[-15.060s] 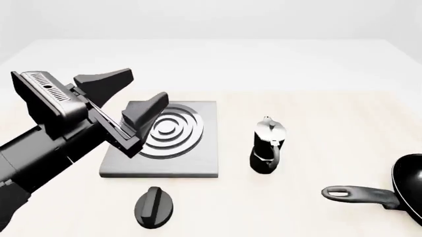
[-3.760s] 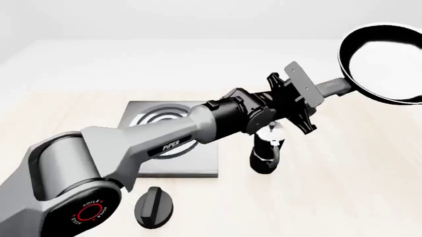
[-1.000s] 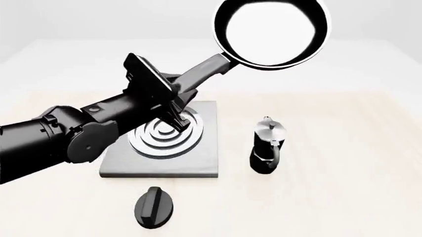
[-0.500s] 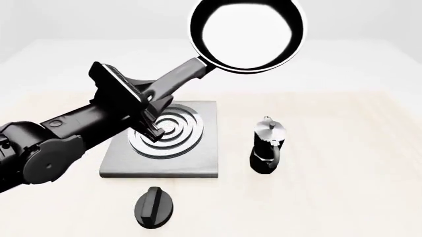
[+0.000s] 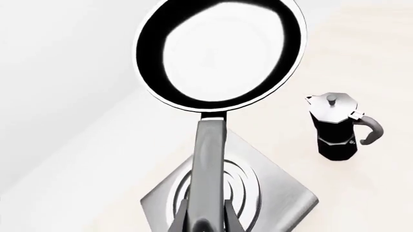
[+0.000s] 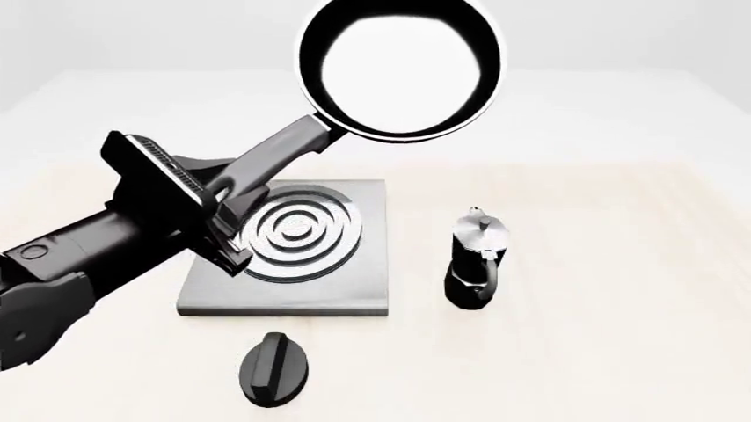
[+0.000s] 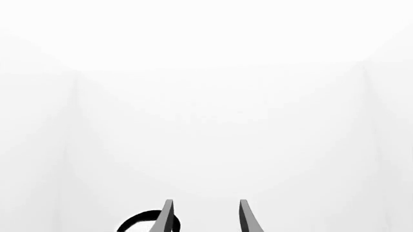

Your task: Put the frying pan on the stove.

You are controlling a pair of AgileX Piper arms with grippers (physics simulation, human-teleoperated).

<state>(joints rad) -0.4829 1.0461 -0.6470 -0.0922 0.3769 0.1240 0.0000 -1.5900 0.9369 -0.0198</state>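
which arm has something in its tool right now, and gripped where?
The left tool holds the frying pan by its handle, near the handle's far end, pan raised in the air. The right tool is open, holding nothing.

We see a pale table (image 6: 610,352) carrying the stove (image 6: 352,286) at centre left, a moka pot (image 6: 476,259) right of it, and a knob (image 6: 273,369) at lower left.

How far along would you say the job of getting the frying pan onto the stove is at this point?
Done: the left gripper has the frying pan by its handle, lifted clear of the table. In hand: the pan hangs in the air beyond the stove. Left: lowering it onto the rings and letting go.
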